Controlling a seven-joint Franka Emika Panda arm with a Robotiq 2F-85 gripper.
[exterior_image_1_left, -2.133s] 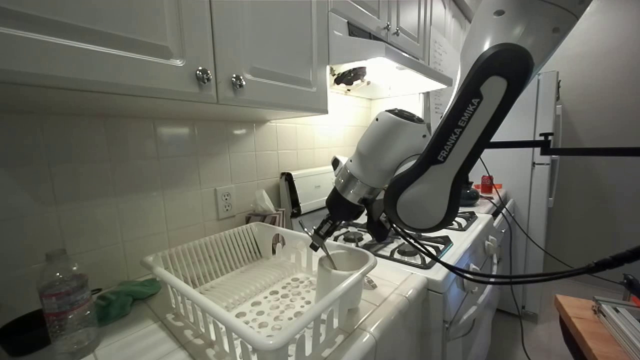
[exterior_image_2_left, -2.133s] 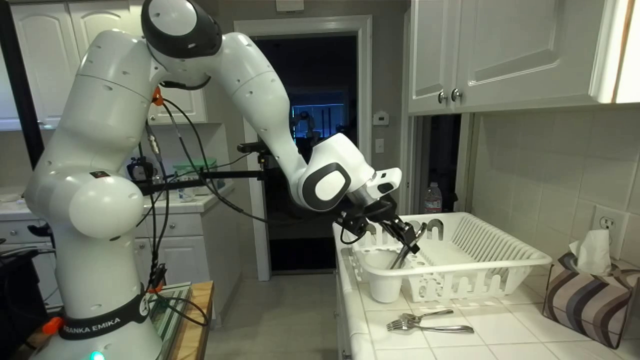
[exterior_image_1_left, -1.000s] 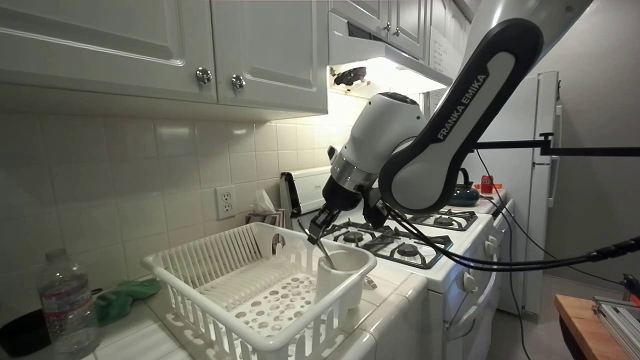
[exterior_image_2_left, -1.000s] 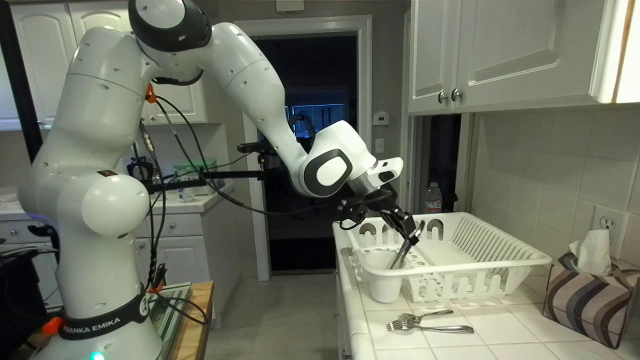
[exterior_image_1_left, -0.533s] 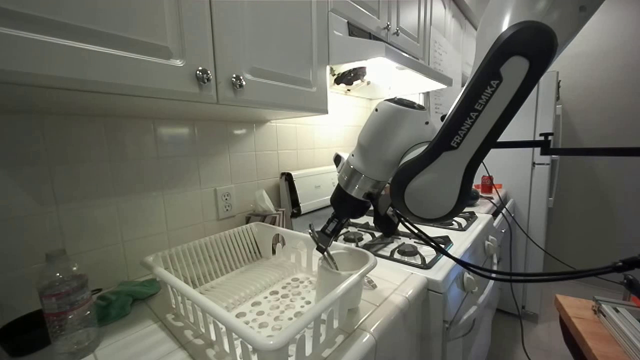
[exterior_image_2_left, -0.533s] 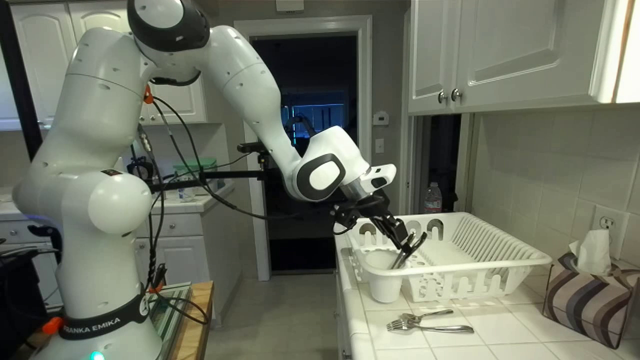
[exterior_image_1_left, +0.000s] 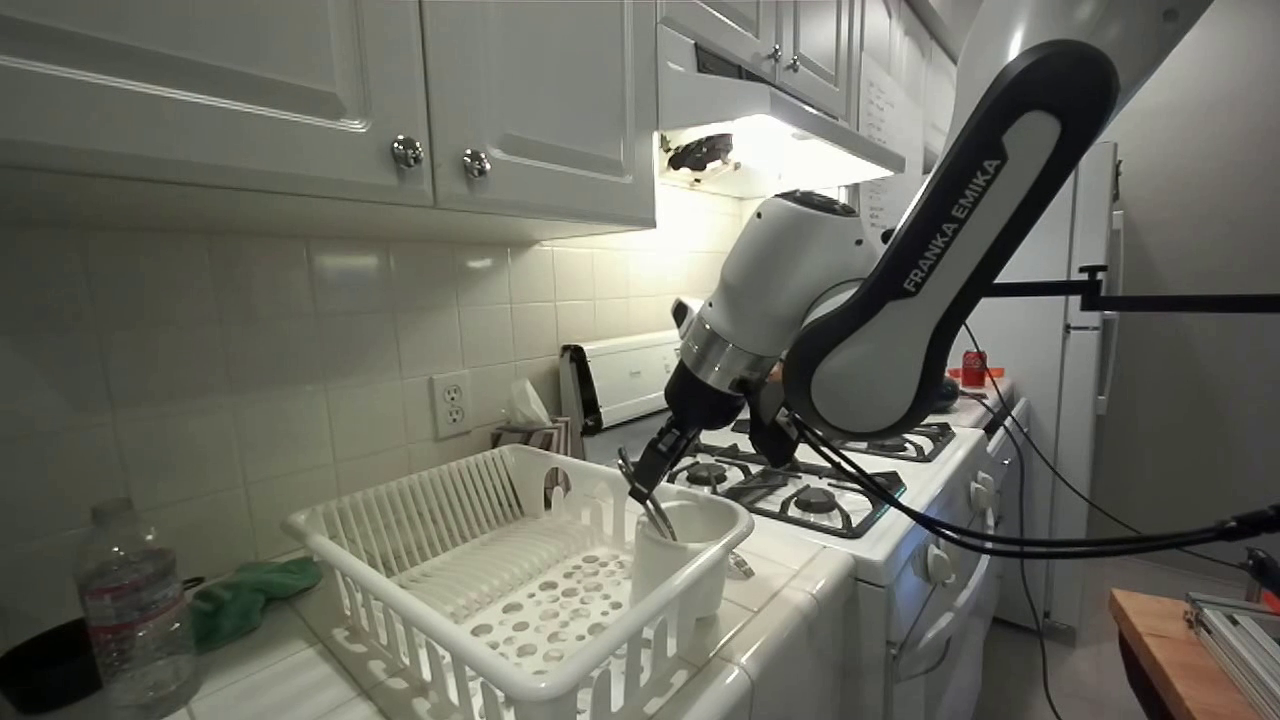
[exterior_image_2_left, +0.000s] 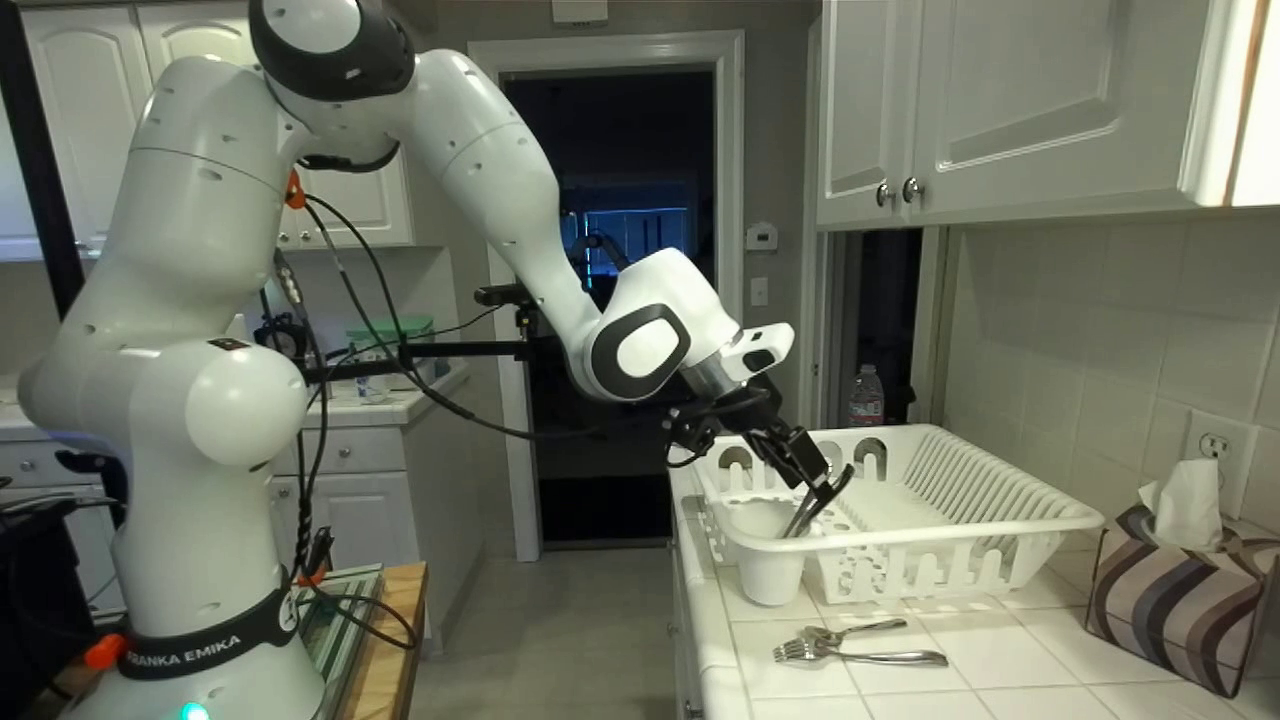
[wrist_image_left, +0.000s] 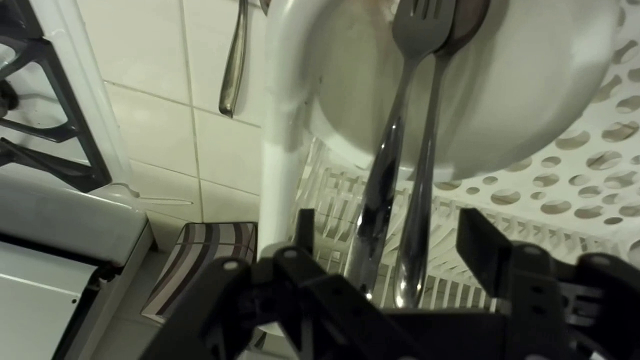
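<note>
Wrist view: tool (wrist_image_left: 390, 235) spread wide; fork (wrist_image_left: 384, 172) and second utensil (wrist_image_left: 424, 175) between its fingers, clear of both, heads in white cup (wrist_image_left: 520, 100). Both exterior views: cup at corner of dish rack (exterior_image_1_left: 540, 686). In an exterior view: loose cutlery (exterior_image_2_left: 890, 658) on bench (exterior_image_2_left: 820, 708).

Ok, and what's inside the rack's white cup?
A fork and what looks like a spoon, heads down, with handles leaning up into the open gripper. The cup hides the heads in both exterior views; the wrist view shows them but crops their tips.

Both exterior views share the rack (exterior_image_2_left: 940, 536) the wrist view overlooks closely.
</note>
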